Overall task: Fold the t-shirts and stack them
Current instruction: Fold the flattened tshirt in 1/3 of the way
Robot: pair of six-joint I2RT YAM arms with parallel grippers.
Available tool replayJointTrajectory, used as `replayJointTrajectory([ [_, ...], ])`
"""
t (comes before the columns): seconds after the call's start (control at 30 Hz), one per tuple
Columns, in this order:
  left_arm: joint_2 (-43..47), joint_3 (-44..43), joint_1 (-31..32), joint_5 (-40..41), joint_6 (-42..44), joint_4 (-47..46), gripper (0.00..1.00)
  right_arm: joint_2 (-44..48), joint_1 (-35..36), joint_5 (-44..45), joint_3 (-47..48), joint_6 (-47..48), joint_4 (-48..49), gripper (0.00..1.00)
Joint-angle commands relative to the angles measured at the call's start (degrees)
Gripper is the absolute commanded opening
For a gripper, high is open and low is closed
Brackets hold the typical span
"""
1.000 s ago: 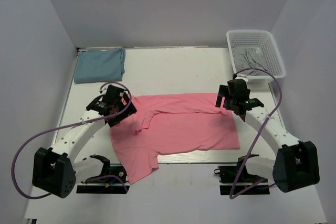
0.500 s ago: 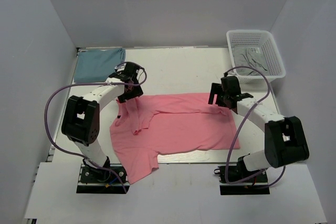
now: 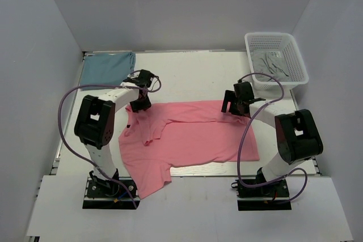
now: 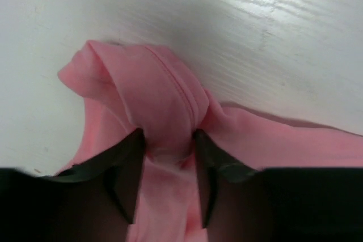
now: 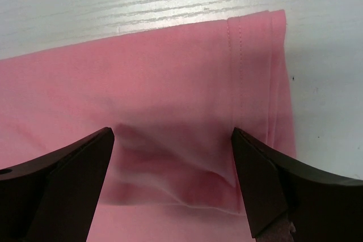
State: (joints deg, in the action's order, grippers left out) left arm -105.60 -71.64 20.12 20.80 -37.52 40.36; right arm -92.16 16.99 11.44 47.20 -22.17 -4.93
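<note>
Top view: 2 t-shirts lie on the white bench (image 3: 193, 75). The pink t-shirt (image 3: 193, 134) is spread flat near the middle, w/ 1 sleeve area trailing toward the near-left edge. The teal t-shirt (image 3: 105, 69) sits folded at the far-left corner, well apart from the pink one. 1 white mesh basket (image 3: 271, 39) stands at the far right w/ grey cloth (image 3: 272, 60) inside; how many pieces it holds can't be told. 2 arms reach in. The left claw (image 3: 138, 107) is down at the pink shirt's far-left corner, and the right claw (image 3: 229, 106) is at its far-right corner.

Left wrist view: the 2 dark fingers (image 4: 127, 168) stand either side of 1 bunched ridge of pink cloth. Both touch it, and the left claw is closing on that fold. Bare bench shows beyond the fold.

Right wrist view: the 2 fingers (image 5: 74, 162) are set wide apart, nothing gripped. They sit over the pink shirt's corner, next to its stitched hem (image 5: 249, 55). The cloth b/w them is lightly wrinkled. Whether the tips press the cloth can't be told.
</note>
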Motion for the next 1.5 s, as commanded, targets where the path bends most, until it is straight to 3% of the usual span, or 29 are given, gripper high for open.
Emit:
replayJointTrajectory([
  [0.0,-0.2,-2.5,0.3,2.7,0.8,1.5,0.47,-0.5,-0.3,0.2,1.9,-1.2,2.3,0.90],
  [0.03,-0.2,-2.5,0.3,3.3,0.2,1.5,0.32,-0.8,-0.1,0.9,1.8,-1.4,2.0,0.90],
  [0.13,-0.2,-2.5,-1.1,5.3,-1.2,3.6,0.03,-0.7,-0.3,2.0,1.1,-2.1,2.2,0.90],
  [0.2,2.3,-2.5,-1.1,9.6,-2.6,4.2,0.00,-0.7,-0.5,2.7,0.4,-2.4,2.0,0.90],
  [0.43,11.4,4.6,-2.4,6.6,0.4,-3.7,0.00,-0.7,-1.3,5.6,-0.2,-4.3,0.2,0.90],
  [0.67,16.7,14.3,-5.3,8.7,1.7,-9.5,0.13,-0.4,-3.0,5.9,0.0,-5.0,-1.3,0.90],
  [0.73,16.7,16.3,-6.9,8.7,2.4,-12.5,0.22,-0.2,-3.4,5.5,0.1,-5.1,-1.4,0.90],
  [0.8,16.7,16.3,-8.0,7.2,4.2,-13.1,0.25,-0.3,-3.5,5.0,0.0,-5.1,-1.1,0.90],
  [0.83,16.7,15.5,-9.1,6.0,4.7,-13.7,0.31,0.0,-3.6,4.6,0.1,-5.2,-0.9,0.90],
  [0.9,16.7,14.2,-9.7,5.5,5.3,-13.7,0.33,0.0,-3.9,4.6,0.3,-5.2,-1.0,0.90],
  [0.97,16.7,12.5,-11.7,5.5,5.3,-13.2,0.45,0.0,-4.1,5.2,0.8,-4.9,-1.0,0.90],
  [1.03,17.2,11.8,-12.6,5.0,5.3,-13.2,0.49,0.2,-4.1,6.0,1.5,-5.0,-1.6,0.90],
  [1.2,16.5,10.3,-14.1,-6.2,8.1,-16.3,0.49,2.6,-4.6,5.5,2.6,-3.6,-2.0,0.90],
  [1.3,14.2,9.8,-14.1,-9.1,9.1,-15.3,0.39,4.9,-4.4,3.9,2.7,-1.7,-1.2,0.90],
  [1.47,14.1,12.9,-13.5,-19.6,13.2,-22.9,0.41,8.3,-4.5,2.9,2.8,0.4,-1.6,0.90],
])
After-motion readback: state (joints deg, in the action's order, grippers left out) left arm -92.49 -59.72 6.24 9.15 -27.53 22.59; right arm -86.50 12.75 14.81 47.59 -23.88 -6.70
